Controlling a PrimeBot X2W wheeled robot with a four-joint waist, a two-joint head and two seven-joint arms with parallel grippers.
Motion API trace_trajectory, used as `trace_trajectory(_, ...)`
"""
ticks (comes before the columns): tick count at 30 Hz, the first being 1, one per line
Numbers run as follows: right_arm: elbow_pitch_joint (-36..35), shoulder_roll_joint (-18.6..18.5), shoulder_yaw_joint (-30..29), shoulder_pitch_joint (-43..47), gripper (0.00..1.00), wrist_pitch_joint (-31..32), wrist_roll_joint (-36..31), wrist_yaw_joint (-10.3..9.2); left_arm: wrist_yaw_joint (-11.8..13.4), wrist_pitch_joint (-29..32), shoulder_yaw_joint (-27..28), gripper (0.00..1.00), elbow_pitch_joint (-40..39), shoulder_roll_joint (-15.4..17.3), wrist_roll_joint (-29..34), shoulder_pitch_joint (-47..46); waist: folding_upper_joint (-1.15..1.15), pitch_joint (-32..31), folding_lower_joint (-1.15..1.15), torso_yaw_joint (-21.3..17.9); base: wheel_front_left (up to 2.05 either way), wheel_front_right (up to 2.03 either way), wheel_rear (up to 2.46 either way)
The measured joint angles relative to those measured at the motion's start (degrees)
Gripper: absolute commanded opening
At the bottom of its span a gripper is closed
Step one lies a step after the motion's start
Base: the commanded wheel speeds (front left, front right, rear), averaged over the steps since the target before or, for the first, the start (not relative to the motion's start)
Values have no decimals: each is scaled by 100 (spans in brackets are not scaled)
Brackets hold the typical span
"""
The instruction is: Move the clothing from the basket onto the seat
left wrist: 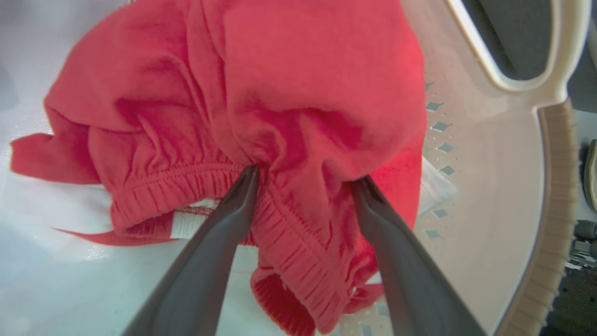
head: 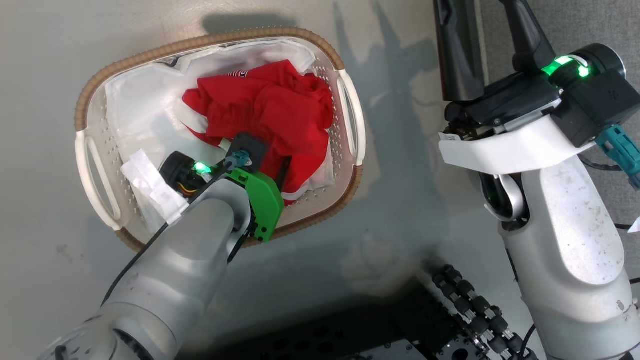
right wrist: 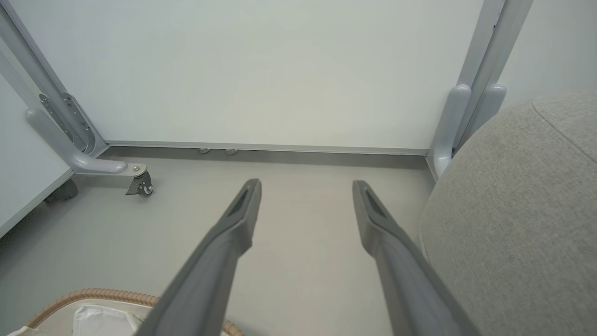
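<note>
- Your left gripper (left wrist: 305, 177) is down in the laundry basket (head: 210, 40). Its fingers are spread, not closed, and straddle a bunched fold by the elastic waistband (left wrist: 186, 186) of the red clothing (head: 270, 110).
- The red pile lies crumpled on the white cloth sheet (head: 135, 115) inside the basket, and nothing is lifted.
- Your right gripper (right wrist: 305, 186) hangs over the floor (right wrist: 298, 280), fingers apart and empty, beside the grey seat (right wrist: 513, 210).
- By my judgement you have barely begun: pinching, lifting, carrying and releasing all remain.
</note>
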Motion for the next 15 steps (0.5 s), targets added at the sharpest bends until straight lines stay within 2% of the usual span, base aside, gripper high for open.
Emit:
trace_trajectory(11,-16,0,3,22,100,0,-7,0,5,141,-249,100,191,0,-298,-63,0,14,0,8,0,0,0)
trace_trajectory(12,-16,-1,3,22,100,0,-8,0,8,142,-263,82,198,0,-309,-64,0,12,0,9,0,0,0)
trace_trajectory(13,-16,-1,0,22,100,0,-8,0,8,143,-282,43,202,0,-326,-64,0,9,0,11,0,0,0)
trace_trajectory(14,-16,-1,-2,22,100,0,-8,0,8,142,-293,12,202,0,-357,-64,0,6,0,13,0,0,0)
trace_trajectory(15,-15,-1,-2,21,100,0,-8,0,8,141,-305,12,202,0,-383,-65,0,2,0,13,0,0,0)
